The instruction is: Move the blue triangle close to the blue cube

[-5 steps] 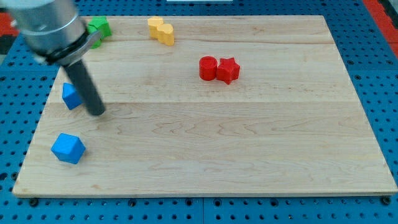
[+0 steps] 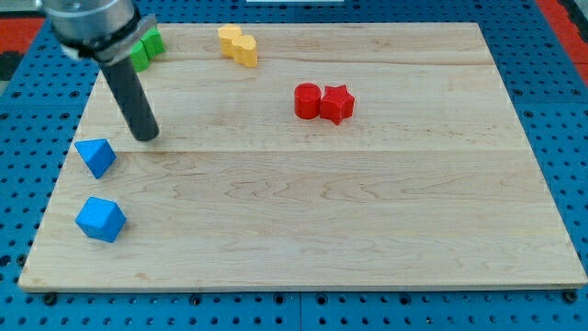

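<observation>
My tip [image 2: 146, 136] rests on the table [image 2: 367, 211], just right of and above the blue triangle [image 2: 96, 156], apart from it; there is no gripper. The triangle's point aims toward the view's bottom, just above the blue cube [image 2: 100, 219].

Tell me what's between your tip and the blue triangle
Nothing: in the camera view only bare wood separates my tip from the blue triangle, which lies toward the view's lower left of it.

One camera looks down steeply from above the near edge, taking in the whole pale wooden tabletop [image 2: 367, 202].
</observation>
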Available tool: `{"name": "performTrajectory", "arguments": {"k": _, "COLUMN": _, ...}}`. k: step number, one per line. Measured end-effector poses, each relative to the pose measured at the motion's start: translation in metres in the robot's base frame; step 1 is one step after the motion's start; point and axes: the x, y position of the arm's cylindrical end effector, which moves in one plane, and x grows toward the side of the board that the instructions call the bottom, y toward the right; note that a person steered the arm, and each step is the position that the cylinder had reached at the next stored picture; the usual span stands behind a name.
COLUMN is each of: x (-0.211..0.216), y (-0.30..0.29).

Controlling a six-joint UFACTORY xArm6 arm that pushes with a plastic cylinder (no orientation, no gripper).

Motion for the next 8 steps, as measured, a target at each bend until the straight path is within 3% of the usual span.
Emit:
{"name": "performTrajectory", "arguments": {"k": 2, "x": 0.069, "y": -0.072}}
{"name": "performTrajectory", "arguments": {"k": 4, "x": 0.081, "y": -0.103}}
{"name": "performTrajectory", "arguments": {"k": 5, "x": 0.089, "y": -0.055}}
{"name": "performTrajectory", "arguments": {"k": 8, "x": 0.076, "y": -0.029}}
